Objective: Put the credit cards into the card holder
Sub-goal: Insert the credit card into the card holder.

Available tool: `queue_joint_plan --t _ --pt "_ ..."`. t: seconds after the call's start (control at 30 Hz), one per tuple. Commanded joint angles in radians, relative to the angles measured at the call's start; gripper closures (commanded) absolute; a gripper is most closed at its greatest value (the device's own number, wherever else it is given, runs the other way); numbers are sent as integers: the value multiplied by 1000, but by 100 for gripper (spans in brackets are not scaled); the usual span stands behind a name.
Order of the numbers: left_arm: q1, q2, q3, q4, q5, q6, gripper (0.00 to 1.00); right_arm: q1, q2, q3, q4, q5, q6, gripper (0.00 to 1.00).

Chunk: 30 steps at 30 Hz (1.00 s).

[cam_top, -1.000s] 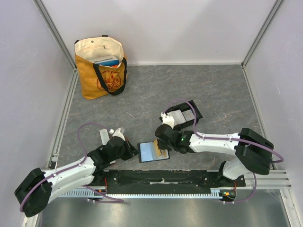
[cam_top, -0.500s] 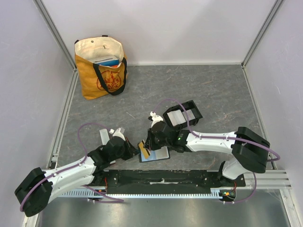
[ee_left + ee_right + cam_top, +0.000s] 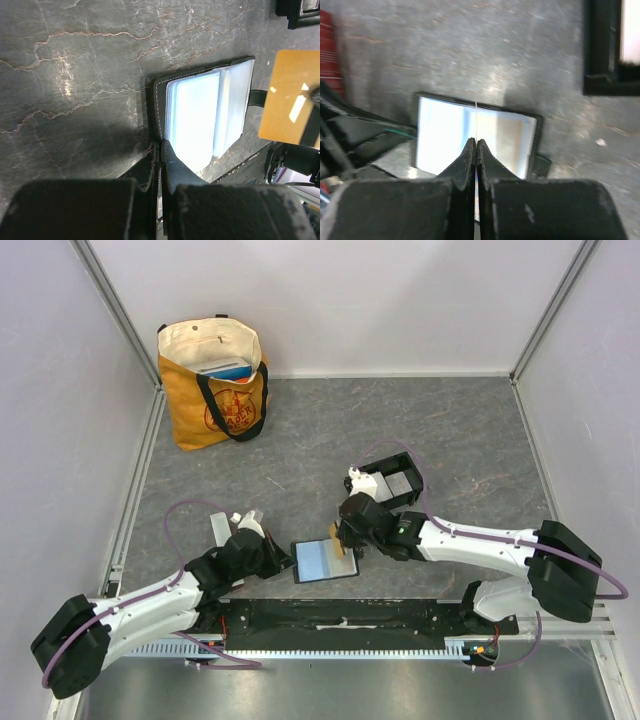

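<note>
You were partway through the job. Your right gripper (image 3: 476,145) was pinched together on the orange-gold card (image 3: 290,102), holding it on edge in the air over the open folding wallet (image 3: 200,120), clear of the sleeves and not touching them. That card was not yet in the wallet, which was the card holder; a black tray with compartments sat on the counter (image 3: 300,430) near the wallet, on the far right side of it. Your left gripper (image 3: 160,150) was closed on the wallet's near cover edge, pinning it flat to the counter.

Something pale (image 3: 631,30) lay in each compartment of the tray. What remained, as I read it, was carrying the orange-gold card across and dropping it into a compartment, then checking the wallet for more.

Several things you could not settle from these views. The tray was cut off at the frame edge in both wrist cameras, and from above your right arm covered part of it, so the number of cards inside was unclear. The wallet's sleeves showed only a pale blue sheen, and whether more cards sat in them was impossible to tell. The contents of the tote bag (image 3: 212,390) in the far corner were hard to make out too.
</note>
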Motion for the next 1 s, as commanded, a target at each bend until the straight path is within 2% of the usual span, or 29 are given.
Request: queue_joint_plan --t 0.0,0.27,0.97 --pt "-4 -11 5 -7 -10 -9 98 -8 -43 -57 -87 75 23 100" --pt "-3 -25 -1 -6 -10 -12 98 -24 -40 -80 -92 68 27 100" --pt "-1 -19 -2 -6 -12 -13 98 -21 68 -117 46 -54 58 100"
